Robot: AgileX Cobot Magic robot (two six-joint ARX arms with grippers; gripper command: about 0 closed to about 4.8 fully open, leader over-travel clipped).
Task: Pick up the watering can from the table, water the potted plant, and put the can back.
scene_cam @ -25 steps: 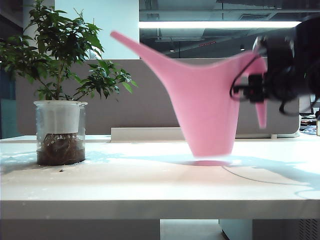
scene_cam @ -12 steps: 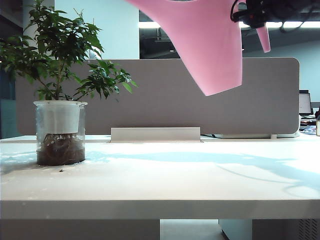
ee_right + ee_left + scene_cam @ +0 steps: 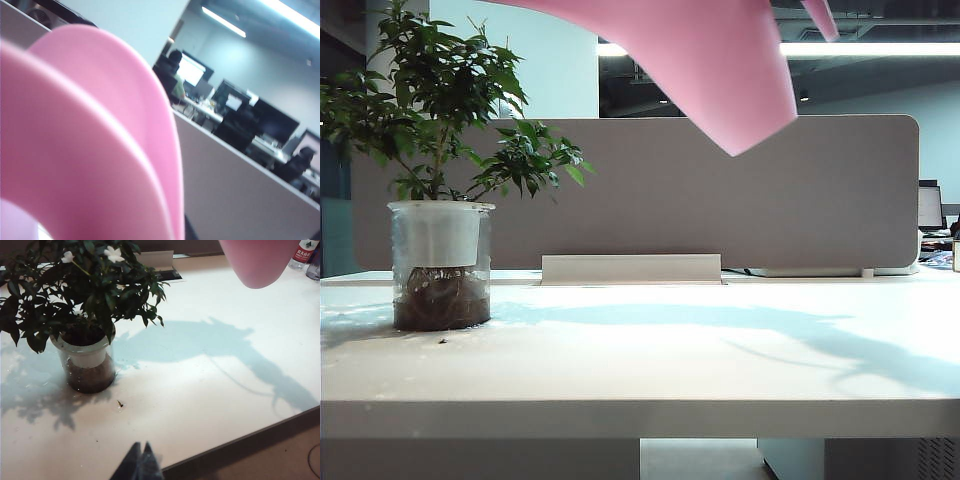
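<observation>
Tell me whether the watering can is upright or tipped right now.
Tipped. The watering can hangs in the air above the table, its base corner pointing down and its body leaning towards the potted plant.

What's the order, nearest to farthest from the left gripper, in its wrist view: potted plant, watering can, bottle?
1. potted plant, on the table, close ahead of the left gripper.
2. watering can, held aloft, farther across.
3. bottle, far corner.
Right gripper unseen.

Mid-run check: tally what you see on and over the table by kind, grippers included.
Watering can: 1, pink, tilted in the air
Potted plant: 1, standing on the table
Bottles: 2, at the table's far edge
Left gripper: 1, shut, near the table's front edge
Right gripper: not visible
Total: 5
</observation>
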